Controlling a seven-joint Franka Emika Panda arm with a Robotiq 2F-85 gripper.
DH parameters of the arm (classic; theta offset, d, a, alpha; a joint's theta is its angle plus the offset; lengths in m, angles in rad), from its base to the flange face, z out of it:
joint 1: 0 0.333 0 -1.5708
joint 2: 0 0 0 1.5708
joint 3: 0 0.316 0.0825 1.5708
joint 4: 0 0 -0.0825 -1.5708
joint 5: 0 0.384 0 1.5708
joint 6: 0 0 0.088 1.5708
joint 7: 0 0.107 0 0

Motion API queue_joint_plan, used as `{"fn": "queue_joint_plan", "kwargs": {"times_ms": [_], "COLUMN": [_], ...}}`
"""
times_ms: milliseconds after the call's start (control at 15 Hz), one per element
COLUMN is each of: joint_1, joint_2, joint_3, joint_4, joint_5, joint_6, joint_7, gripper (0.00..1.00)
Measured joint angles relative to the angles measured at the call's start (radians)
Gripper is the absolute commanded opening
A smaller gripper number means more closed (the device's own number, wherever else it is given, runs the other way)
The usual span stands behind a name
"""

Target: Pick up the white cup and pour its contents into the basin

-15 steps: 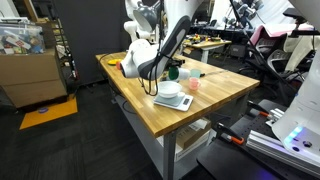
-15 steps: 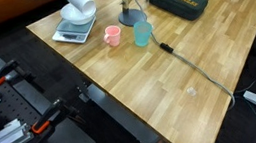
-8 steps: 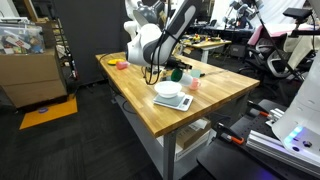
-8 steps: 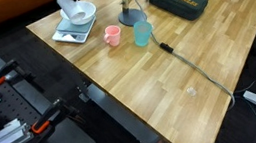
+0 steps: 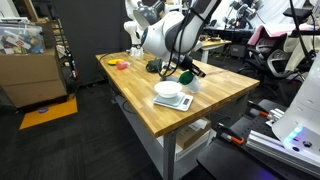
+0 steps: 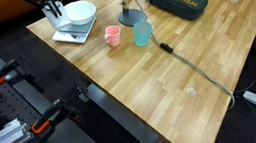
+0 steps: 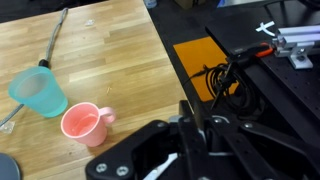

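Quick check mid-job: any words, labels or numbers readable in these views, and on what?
No text is readable anywhere.
Dark case: any marking on its lid is too small to read.
Flat white base under the white bowl: nothing legible.
Teal-tinted cup and pink cup: no print shows in the wrist view.
Cardboard box: too blurred.

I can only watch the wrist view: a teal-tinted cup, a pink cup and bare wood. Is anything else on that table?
Observer: Yes, a white bowl on a flat white base stands near one corner of the table.
Operator: Where is the gripper relative to it?
Observer: The gripper hangs raised next to the bowl, on the side away from the pink cup.
Operator: Anything else?
Observer: A long black case lies flat, apart from the teal-tinted cup.
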Motion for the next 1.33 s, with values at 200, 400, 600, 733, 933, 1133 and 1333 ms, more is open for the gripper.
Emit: {"fn": "queue_joint_plan", "kwargs": {"times_ms": [200,400,600,733,933,1133,1333], "joint_1": [-0.011,-0.018,-0.032,-0.049,-0.081,-0.091,-0.087], "joint_2": [-0.102,-0.180,-0.220,-0.227,-0.233,-0.236,-0.234], "joint_3": [-0.042,-0.093,-0.149,-0.187,-0.239,-0.256,-0.252], "joint_4": [-0.119,-0.238,-0.338,-0.377,-0.393,-0.393,-0.393], "joint_5": [0.056,0.126,0.192,0.223,0.268,0.285,0.285], "joint_6": [0.120,0.210,0.289,0.352,0.435,0.463,0.462], "joint_7": [0.072,0.153,0.226,0.263,0.293,0.307,0.308], "gripper": [0.02,0.02,0.02,0.02,0.02,0.09,0.02]}}
